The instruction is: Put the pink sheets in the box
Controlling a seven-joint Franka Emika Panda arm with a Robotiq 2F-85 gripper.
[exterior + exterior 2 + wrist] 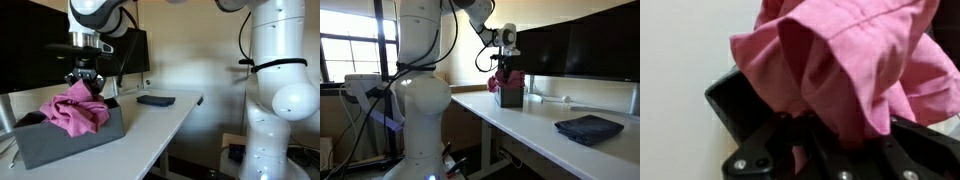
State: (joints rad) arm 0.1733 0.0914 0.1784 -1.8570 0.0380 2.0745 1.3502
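Note:
The pink sheets (76, 111) lie bunched, half in and heaped over the rim of a dark grey box (70, 142) at the near end of the white desk. My gripper (88, 80) hangs straight above them, its fingers closed on the top fold of the cloth. In an exterior view the gripper (507, 68) is over the box (511, 98), with pink cloth (501, 83) under it. In the wrist view the pink cloth (850, 60) fills the frame, the box wall (728, 103) shows lower left, and the fingers (835, 150) are pinched into the cloth.
A folded dark blue cloth (155, 99) lies on the desk beyond the box; it also shows in an exterior view (588, 128). Black monitors (30, 45) stand behind the box. The white robot body (280, 90) stands beside the desk edge (175, 125).

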